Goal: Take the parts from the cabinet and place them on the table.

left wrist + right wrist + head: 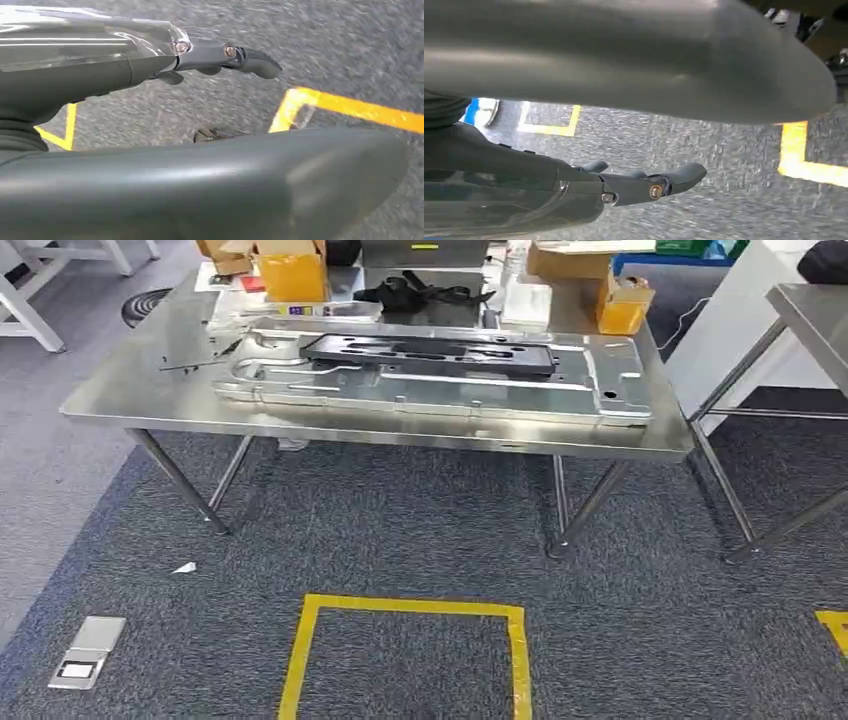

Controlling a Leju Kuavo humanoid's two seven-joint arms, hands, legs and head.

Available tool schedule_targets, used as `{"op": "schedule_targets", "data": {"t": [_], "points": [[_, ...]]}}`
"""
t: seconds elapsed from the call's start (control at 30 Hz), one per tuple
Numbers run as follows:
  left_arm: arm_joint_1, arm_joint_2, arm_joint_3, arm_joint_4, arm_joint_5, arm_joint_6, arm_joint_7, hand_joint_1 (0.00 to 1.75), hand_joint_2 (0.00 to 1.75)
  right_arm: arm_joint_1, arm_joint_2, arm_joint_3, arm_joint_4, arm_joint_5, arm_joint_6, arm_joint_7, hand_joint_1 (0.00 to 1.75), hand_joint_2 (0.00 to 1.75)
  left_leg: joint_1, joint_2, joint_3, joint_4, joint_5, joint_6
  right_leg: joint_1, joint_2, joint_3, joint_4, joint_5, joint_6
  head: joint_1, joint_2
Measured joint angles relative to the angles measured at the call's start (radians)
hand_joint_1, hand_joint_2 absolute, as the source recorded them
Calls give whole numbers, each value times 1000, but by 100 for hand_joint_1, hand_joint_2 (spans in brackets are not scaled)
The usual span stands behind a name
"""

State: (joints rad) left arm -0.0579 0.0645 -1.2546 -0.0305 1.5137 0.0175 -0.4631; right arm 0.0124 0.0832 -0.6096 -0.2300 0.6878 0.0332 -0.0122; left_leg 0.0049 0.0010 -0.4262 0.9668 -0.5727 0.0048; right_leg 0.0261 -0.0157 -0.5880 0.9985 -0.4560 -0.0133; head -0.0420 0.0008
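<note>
Nearest, both hands are seen hanging over the carpet (420, 530), and nothing is held in either. In the left wrist view the left hand (200, 60) is shown with its dark fingers (255, 61) stretched out straight above the grey pile, apart from the thick thumb, with no part between them. The right hand (634, 187) is shown the same way in the right wrist view: fingers (686, 175) extended, thumb apart, nothing grasped. Yellow floor tape (410, 608) is laid in a square outline on the carpet just ahead of the robot, and a small metal floor plate (88, 652) is set into the carpet off to the left.

Further on, the steel desk (130, 390) is faced squarely. A large silver pressed-metal part (420, 390) is lying flat across its top, and a black flat part (430, 352) is resting on top of that one. Behind them, cardboard boxes (290, 270) and a black bundle of straps (415, 290) are crowded along the far edge.

Since parts are already lying on the desk and both hands are free, at least one delivery is judged to be finished. No cabinet is seen from here, so how many parts are left cannot be told; if any remain, a turn away from the desk would be called for.
</note>
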Motion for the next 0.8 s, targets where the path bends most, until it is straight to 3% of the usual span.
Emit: {"op": "schedule_targets", "data": {"t": [0.03, 0.07, 0.1, 0.13, 0.2, 0.23, 0.27, 0.3, 0.33, 0.37, 0.4, 0.47, 0.53, 0.57, 0.6, 0.63, 0.7, 0.73, 0.77, 0.8], "points": [[0, 0, -2, 0, 0, 0, -1, 0, 0, -2, 0, -2, 2, 3, 0, 0, 0, 0, -2, 0, -6, 0, 0, 0, -1, 0, -6, 1, 7, 3, -1, 0], [4, 0, -7, 0, 2, -1, -1, 0, 0, -3, 0, -3, 4, 11, 2, -1, 0, 0, 0, 1, -13, 0, 9, 10, 1, 2, -11, 2, 15, 9, 0, 0], [5, 0, -8, 0, 3, -6, -1, 0, 0, -2, -3, -4, 4, 22, 3, -8, 0, 0, 7, 12, -23, -2, 20, 18, -1, 11, -17, 10, 0, 16, -2, 0], [4, 1, -9, 0, 4, -8, -1, 0, 0, -2, -2, -4, 6, 34, 3, -14, 0, 0, 8, 11, -35, -2, 32, 28, -4, 13, -28, 40, -53, 26, 2, 0], [4, 3, -10, 0, 5, -10, -1, 0, 0, -4, 0, -4, 10, 50, 3, -29, 0, 0, 7, 11, -64, -1, 55, 33, -16, 13, -68, 183, -171, 37, 3, 0], [5, 4, -10, 0, 6, -11, 1, 0, 0, -7, 1, -4, 11, 55, 3, -35, 0, 0, 6, 11, -78, 0, 65, 32, -20, 13, -83, 254, -205, 42, 3, 0], [5, 5, -10, 0, 6, -11, 5, 0, 0, -9, 2, -3, 13, 61, 3, -42, 0, 0, 6, 12, -93, 2, 75, 30, -23, 13, -87, 302, -210, 45, 3, 0], [5, 5, -10, 0, 6, -11, 9, 0, 0, -11, 3, -4, 13, 68, 3, -49, 0, 0, 6, 13, -108, 3, 82, 29, -25, 13, -69, 308, -182, 50, 3, 0], [5, 5, -10, 0, 6, -11, 11, 0, 0, -12, 4, -4, 13, 72, 3, -53, 0, 0, 6, 13, -120, 5, 91, 27, -27, 13, -35, 276, -140, 52, 3, 0], [5, 5, -10, 0, 7, -11, 13, 0, 0, -13, 4, -4, 13, 73, 3, -59, 0, 0, 5, 12, -132, 6, 99, 25, -27, 13, 13, 212, -95, 51, 3, 0], [5, 5, -10, 0, 8, -10, 19, 0, 0, -14, 4, -4, 13, 74, 5, -64, 0, 0, 5, 11, -138, 6, 107, 23, -26, 14, 74, 127, -76, 44, 3, 0], [4, 3, -10, -3, 9, -4, 31, 0, 0, -19, 4, -4, 13, 80, 6, -71, 0, 0, 0, 11, -145, 11, 119, 13, -17, 15, 199, -63, -94, 25, 3, 0], [1, 3, -6, -3, 9, 7, 58, 0, 0, -25, 4, -3, 13, 91, 9, -64, 0, 0, 0, 12, -154, 12, 134, 2, -16, 15, 198, -77, -106, 20, 3, 0], [-2, 3, -1, -3, 9, 11, 68, 0, 175, -27, 4, -3, 13, 95, 10, -59, 0, 0, -1, 12, -158, 12, 140, -5, -17, 15, 196, -85, -107, 16, 3, 0], [-3, 4, 6, -3, 9, 16, 74, 0, 175, -27, 5, -3, 14, 97, 10, -57, 0, 0, -2, 11, -164, 17, 135, -10, -27, 13, 193, -92, -97, 4, 3, 0], [-5, 4, 10, -3, 9, 17, 75, 0, 175, -27, 5, -4, 14, 99, 10, -56, 0, 0, 0, 9, -173, 36, 106, -13, -26, 10, 187, -92, -92, -3, 2, 0], [-4, 4, 13, -5, 9, 17, 76, 0, 175, -23, 4, -5, 14, 103, 9, -50, 0, 0, 5, 9, -222, 180, -1, -20, -21, 4, 171, -89, -81, -14, 2, 0], [-4, 4, 13, -6, 9, 17, 74, 0, 175, -23, 4, -7, 14, 106, 9, -50, 0, 0, 5, 9, -253, 267, -38, -22, -18, 4, 162, -83, -77, -16, 2, 0], [-4, 4, 14, -6, 9, 16, 72, 0, 175, -23, 4, -7, 14, 108, 9, -49, 0, 0, 5, 8, -270, 324, -51, -22, -16, 3, 152, -77, -76, -16, 2, 0], [-3, 4, 14, -7, 9, 16, 69, 0, 175, -23, 3, -8, 14, 110, 9, -48, 0, 0, 5, 8, -264, 333, -42, -22, -14, 3, 145, -70, -75, -16, 2, 0]]}}
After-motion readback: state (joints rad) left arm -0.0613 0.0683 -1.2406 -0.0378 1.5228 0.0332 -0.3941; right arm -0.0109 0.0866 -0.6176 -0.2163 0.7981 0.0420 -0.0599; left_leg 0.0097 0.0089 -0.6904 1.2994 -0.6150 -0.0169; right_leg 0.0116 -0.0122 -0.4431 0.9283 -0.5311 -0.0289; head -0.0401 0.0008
